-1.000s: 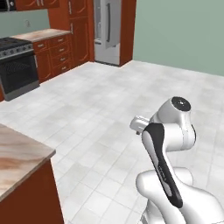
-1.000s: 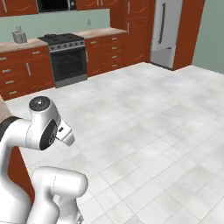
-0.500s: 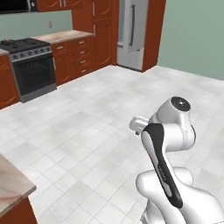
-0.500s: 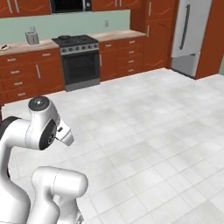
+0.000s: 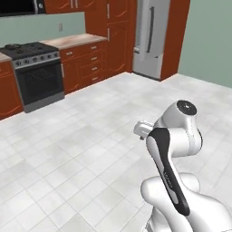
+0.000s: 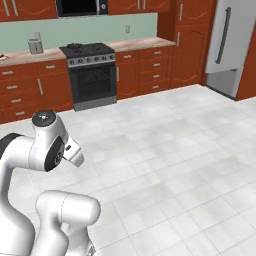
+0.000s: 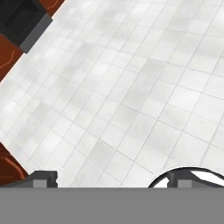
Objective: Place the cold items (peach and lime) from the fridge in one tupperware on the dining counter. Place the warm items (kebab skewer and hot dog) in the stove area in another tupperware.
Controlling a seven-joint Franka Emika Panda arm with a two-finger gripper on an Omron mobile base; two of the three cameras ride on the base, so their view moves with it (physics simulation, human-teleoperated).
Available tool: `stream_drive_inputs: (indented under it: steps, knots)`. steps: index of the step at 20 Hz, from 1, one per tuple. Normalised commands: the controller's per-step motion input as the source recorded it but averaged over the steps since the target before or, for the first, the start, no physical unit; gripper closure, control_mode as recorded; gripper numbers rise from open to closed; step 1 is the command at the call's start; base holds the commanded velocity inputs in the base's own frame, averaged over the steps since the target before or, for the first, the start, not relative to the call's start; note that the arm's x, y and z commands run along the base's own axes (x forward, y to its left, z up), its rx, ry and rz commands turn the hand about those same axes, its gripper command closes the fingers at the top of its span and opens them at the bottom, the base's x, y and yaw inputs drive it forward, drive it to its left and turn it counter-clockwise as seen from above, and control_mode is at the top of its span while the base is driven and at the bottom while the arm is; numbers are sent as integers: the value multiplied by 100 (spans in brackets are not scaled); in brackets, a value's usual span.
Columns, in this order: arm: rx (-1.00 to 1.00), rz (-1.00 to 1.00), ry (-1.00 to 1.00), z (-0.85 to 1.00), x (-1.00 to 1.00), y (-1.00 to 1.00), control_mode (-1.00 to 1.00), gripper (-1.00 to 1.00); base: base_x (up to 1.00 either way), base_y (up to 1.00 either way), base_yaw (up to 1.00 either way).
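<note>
The tall grey fridge (image 5: 152, 38) stands shut at the far side of the room, also at the right edge of the right base view as fridge (image 6: 229, 45). Peach and lime are hidden. The stove area shows a dark stove (image 5: 36, 68) among red-brown cabinets, seen again as stove (image 6: 92, 70). Kebab skewer, hot dog, both tupperware and the dining counter are out of view. My arm is folded up close over the base. In the hand view my gripper (image 7: 111, 178) points down at white floor tiles, its fingertips (image 7: 43, 177) far apart and nothing between them.
White tiled floor (image 5: 90, 136) stretches between me and the cabinets. A light worktop (image 6: 140, 44) runs beside the stove, with a small grey appliance (image 6: 35, 46) on its left part. A dark stove front (image 7: 22, 17) and red-brown cabinet (image 7: 6, 65) edge the hand view.
Both base views have shifted: stove and fridge slid right and grew nearer, and the marbled counter corner left the left base view. The camera moved; the arm's pose and jaws stayed the same.
</note>
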Motion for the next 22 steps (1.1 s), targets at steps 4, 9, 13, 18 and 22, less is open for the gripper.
stream_drive_inputs:
  steps: [4, 9, 13, 18, 22]
  knots:
    - [0, 0, 0, 0, 0, 0, 100, -100, 100, -11, 15]
    - [0, 0, 0, 0, 0, 0, 100, -100, 100, -1, 10]
    - [0, 0, 0, 0, 0, 0, 100, -100, 100, 0, 1]
    - [0, 0, 0, 0, 0, 0, 100, -100, 100, 5, 0]
    - [0, 0, 0, 0, 0, 0, 100, -100, 100, 6, 0]
